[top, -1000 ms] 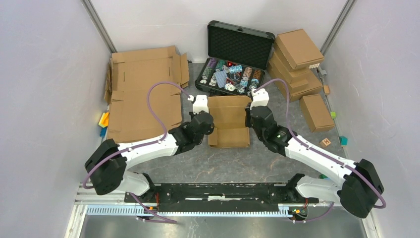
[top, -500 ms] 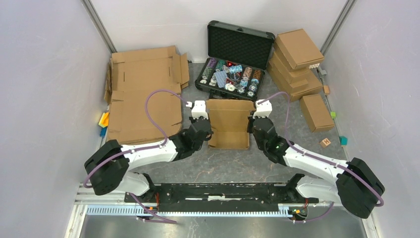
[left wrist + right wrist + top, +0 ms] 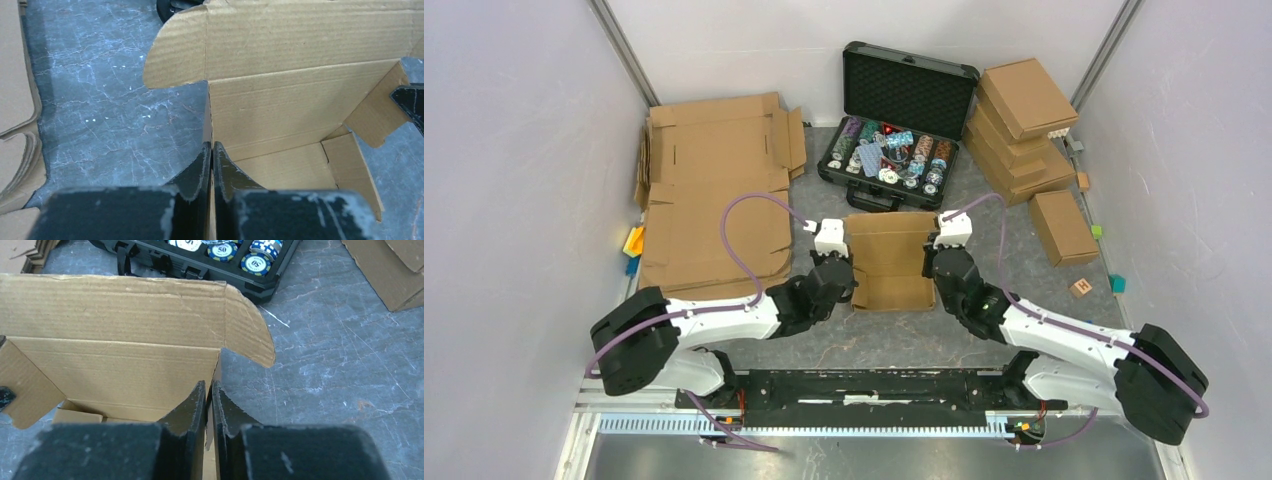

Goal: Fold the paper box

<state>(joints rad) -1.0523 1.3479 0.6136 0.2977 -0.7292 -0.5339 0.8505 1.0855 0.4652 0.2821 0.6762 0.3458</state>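
Note:
The paper box [image 3: 889, 255] is a small brown cardboard mailer standing half-formed on the grey table between the two arms, its back flap raised and its side walls upright. My left gripper [image 3: 850, 284] is shut on the box's left wall; in the left wrist view the gripper [image 3: 211, 146] pinches that wall's edge, with the box [image 3: 290, 95] open to the right. My right gripper [image 3: 929, 276] holds the right wall, and in the right wrist view the gripper [image 3: 209, 385] grips it with a thin gap, the box [image 3: 115, 355] lying to the left.
An open black case [image 3: 894, 130] of poker chips sits just behind the box. Large flat cardboard sheets [image 3: 714, 190] lie at the left, and stacked brown boxes [image 3: 1024, 120] and a smaller one [image 3: 1062, 226] at the right. Small coloured blocks [image 3: 1081, 288] lie by the right wall.
Both grippers have drawn the box toward the arm bases, away from the black case. The right jaws have eased slightly apart.

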